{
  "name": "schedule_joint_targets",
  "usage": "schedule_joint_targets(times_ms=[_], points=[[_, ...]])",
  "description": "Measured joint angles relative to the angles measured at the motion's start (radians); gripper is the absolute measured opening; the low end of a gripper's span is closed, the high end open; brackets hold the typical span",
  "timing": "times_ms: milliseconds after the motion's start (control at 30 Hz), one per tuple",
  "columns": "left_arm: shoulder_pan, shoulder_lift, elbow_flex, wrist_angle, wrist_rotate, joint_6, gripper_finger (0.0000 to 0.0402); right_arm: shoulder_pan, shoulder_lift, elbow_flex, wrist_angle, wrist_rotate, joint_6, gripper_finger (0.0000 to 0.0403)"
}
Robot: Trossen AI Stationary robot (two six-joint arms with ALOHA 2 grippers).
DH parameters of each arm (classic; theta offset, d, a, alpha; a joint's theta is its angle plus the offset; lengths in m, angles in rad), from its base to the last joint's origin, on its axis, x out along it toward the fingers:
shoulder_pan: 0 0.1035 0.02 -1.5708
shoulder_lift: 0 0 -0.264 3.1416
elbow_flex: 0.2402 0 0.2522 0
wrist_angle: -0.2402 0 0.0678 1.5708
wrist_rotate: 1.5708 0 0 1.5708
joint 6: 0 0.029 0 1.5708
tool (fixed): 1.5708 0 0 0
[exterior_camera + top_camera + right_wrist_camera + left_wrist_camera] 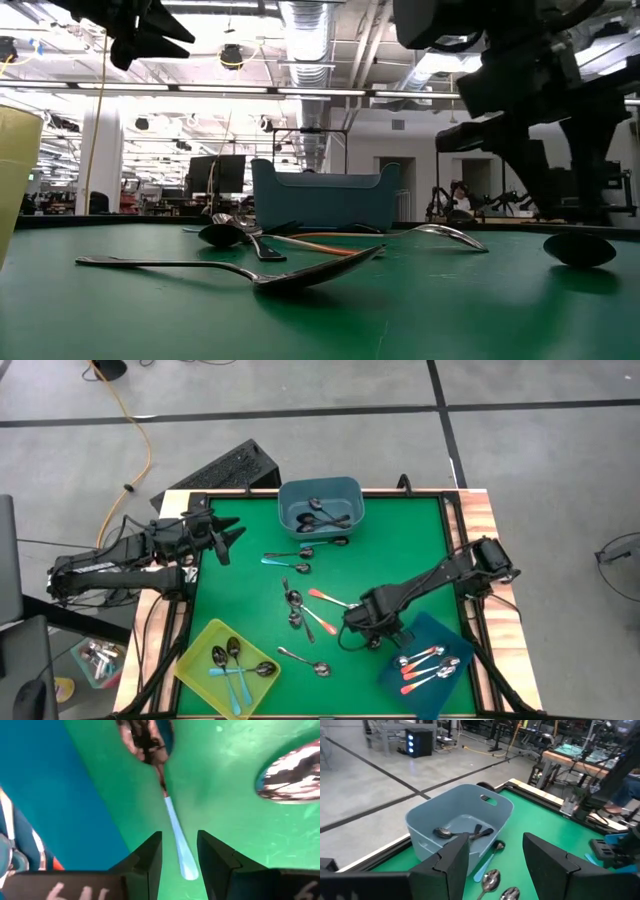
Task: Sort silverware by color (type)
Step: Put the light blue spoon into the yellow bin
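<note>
Light-blue-handled metal spoon (175,832) lies between my right gripper (179,851) fingers — apart, low at five o'clock on the green counter (400,540); left gripper (232,538) fingers apart, hovering at ten o'clock.

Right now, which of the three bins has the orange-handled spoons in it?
The dark blue bin, at the table's near right corner beside the right tool. The yellow bin holds teal-handled spoons; the grey-blue bin holds dark ones.

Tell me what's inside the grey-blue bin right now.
The grey-blue bin holds a few dark-handled spoons, bowls shiny, lying overlapped on its floor. The exact count is unclear. Its near wall hides part of the floor in the left wrist view.
</note>
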Motion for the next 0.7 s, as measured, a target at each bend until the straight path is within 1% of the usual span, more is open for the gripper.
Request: schedule_joint_targets(times_ms=[267, 367, 533, 700], points=[[0.0, 0.0, 0.0, -0.005, -0.021, 0.001, 0.017, 0.006, 0.009, 0.0, 0.1, -0.009, -0.026, 0.0132], [0.0, 0.0, 0.0, -0.005, -0.022, 0.001, 0.017, 0.003, 0.009, -0.001, 0.101, -0.01, -0.018, 0.0132], [0.0, 0.0, 0.0, -0.006, -0.021, 0.001, 0.017, 0.006, 0.009, -0.07, 0.114, -0.023, 0.022, 0.0132], [0.0, 0.0, 0.0, -0.006, -0.022, -0.006, 0.017, 0.012, 0.009, -0.101, 0.121, -0.035, 0.056, 0.0132]])
